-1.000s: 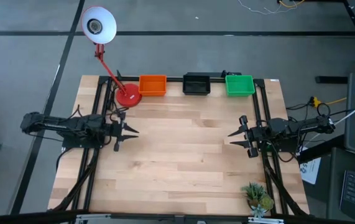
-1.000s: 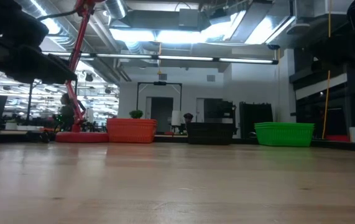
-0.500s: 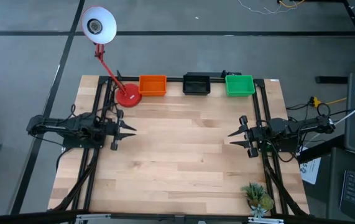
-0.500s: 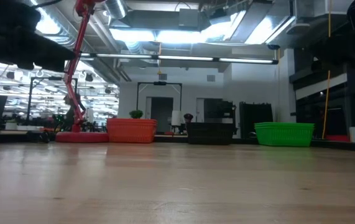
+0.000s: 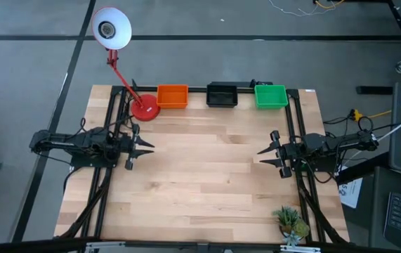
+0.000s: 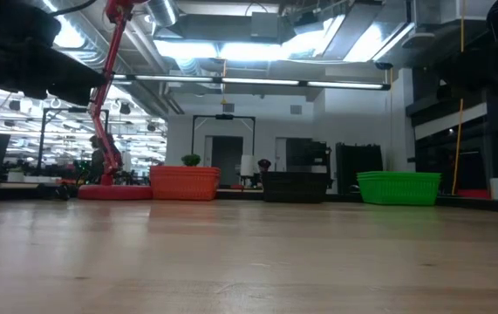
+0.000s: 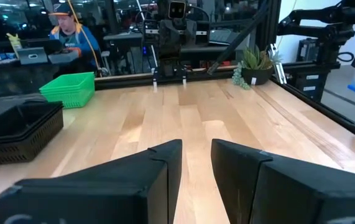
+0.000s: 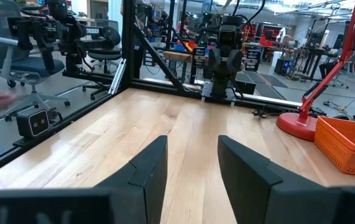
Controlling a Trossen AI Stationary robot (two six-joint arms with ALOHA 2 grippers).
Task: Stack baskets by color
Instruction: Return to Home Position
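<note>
On your table, itemised. Orange baskets: nested in one pile at the far edge, just beside the red base of the desk lamp; you cannot tell from above whether pile and base touch. The lamp stands at the far left corner, its white shade leaning out past the table edge. Black baskets: one pile at the middle of the far edge, between the other two colours and apart from each; the left wrist view shows several rims layered one inside another. Green baskets: one pile near the far right corner, in line with the rest. The number in each pile is not readable. Left gripper: over the table's left side, about halfway between near and far edge, pointing across toward the centre, well apart from every pile; its two fingers stand a little apart with nothing between them. Right gripper: over the right side at much the same depth, facing your left gripper across bare wood; fingers parted somewhat wider, holding nothing. Potted plant: near right corner, clear of both arms. Beyond the table, in the left wrist view, a person in a blue top sits at a desk behind the green pile.
</note>
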